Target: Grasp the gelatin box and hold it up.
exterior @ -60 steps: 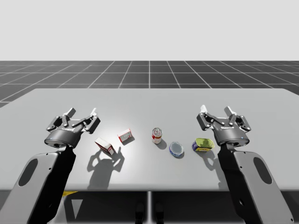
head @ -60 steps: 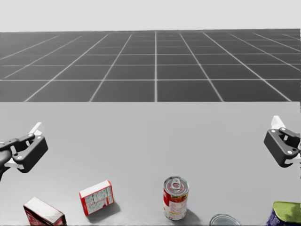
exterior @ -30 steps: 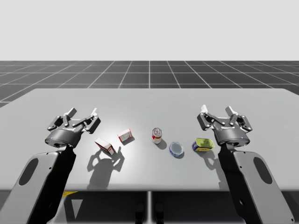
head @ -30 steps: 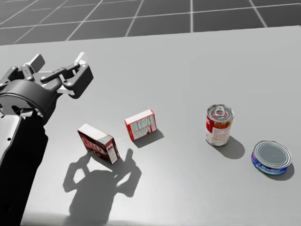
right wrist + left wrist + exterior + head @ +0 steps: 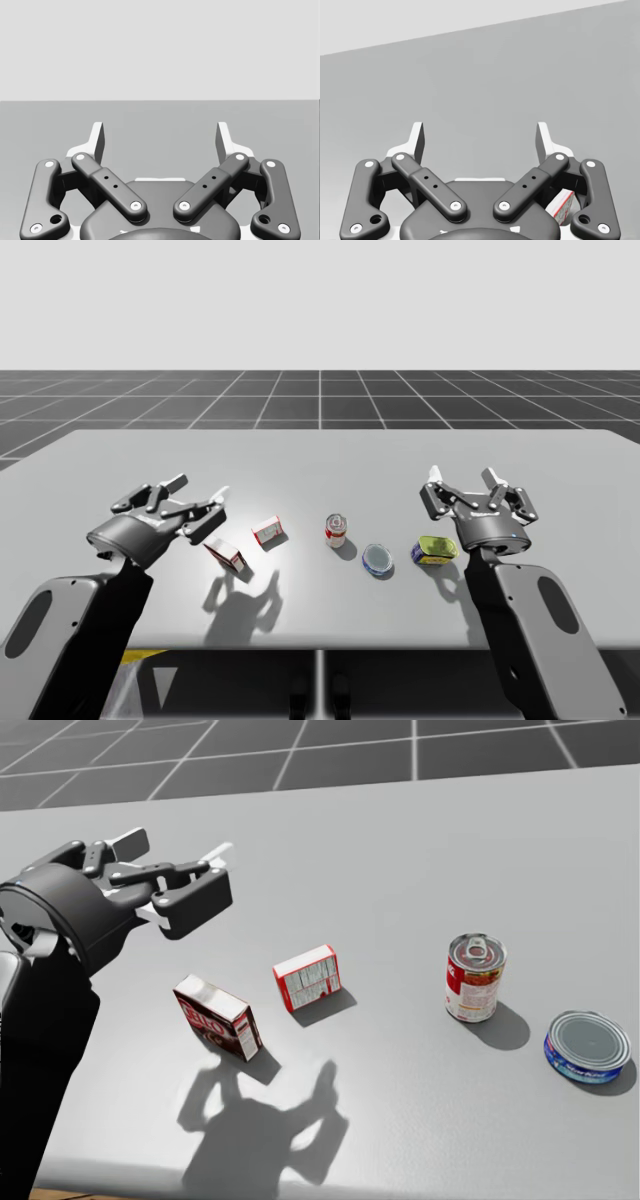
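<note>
Approach step: left claw (image 5: 172, 848), spread apart, empty, hovers over desk (image 5: 420, 840). Small gelatin box (image 5: 307, 977) sits at its 4 o'clock, beside bigger red box (image 5: 218, 1018). Next: swing over, descend, straddle it. Idle right claw (image 5: 463, 478) apart too.

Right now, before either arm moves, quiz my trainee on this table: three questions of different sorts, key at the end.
1. True or false: my left gripper is shut on the dark red box.
2. What stands between the small red-and-white box and the flat blue can? A) the upright red-and-white can B) a green bottle C) a mug
3. How many boxes lie on the table?

Key: 1. False: it is open and holds nothing. 2. A. 3. Two.
</note>
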You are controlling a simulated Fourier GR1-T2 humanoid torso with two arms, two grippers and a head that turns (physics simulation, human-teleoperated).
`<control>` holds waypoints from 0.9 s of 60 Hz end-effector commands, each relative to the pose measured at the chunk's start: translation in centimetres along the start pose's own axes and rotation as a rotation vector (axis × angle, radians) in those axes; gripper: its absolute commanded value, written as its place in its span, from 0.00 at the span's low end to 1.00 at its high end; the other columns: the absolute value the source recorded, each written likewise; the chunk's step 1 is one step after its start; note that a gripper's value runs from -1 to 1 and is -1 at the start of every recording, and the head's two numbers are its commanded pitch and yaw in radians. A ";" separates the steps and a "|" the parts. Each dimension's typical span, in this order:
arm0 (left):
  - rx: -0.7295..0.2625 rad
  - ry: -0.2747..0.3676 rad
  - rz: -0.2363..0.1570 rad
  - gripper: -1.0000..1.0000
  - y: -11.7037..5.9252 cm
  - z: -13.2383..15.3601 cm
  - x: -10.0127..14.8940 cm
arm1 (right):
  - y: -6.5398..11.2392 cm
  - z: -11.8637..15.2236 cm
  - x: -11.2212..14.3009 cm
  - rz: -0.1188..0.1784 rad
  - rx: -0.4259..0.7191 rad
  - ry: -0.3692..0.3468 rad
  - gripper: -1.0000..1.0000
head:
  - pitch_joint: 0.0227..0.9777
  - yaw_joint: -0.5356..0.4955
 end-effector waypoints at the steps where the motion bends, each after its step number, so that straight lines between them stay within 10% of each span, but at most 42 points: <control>1: -0.158 0.103 -0.052 0.00 -1.3 0.4 0.6 | 0.0 -0.1 -0.1 0.007 -0.005 0.001 0.00 | 0.79 0.71; 30: -0.360 0.384 -0.213 0.00 -0.5 -3.2 -3.4 | -0.1 -0.4 -0.3 0.019 -0.014 -0.002 0.00 | 0.80 0.71; 54: -0.413 0.509 -0.251 0.00 -1.8 -6.4 -6.0 | -0.1 -0.4 -0.3 0.020 -0.017 -0.006 0.00 | 0.80 0.70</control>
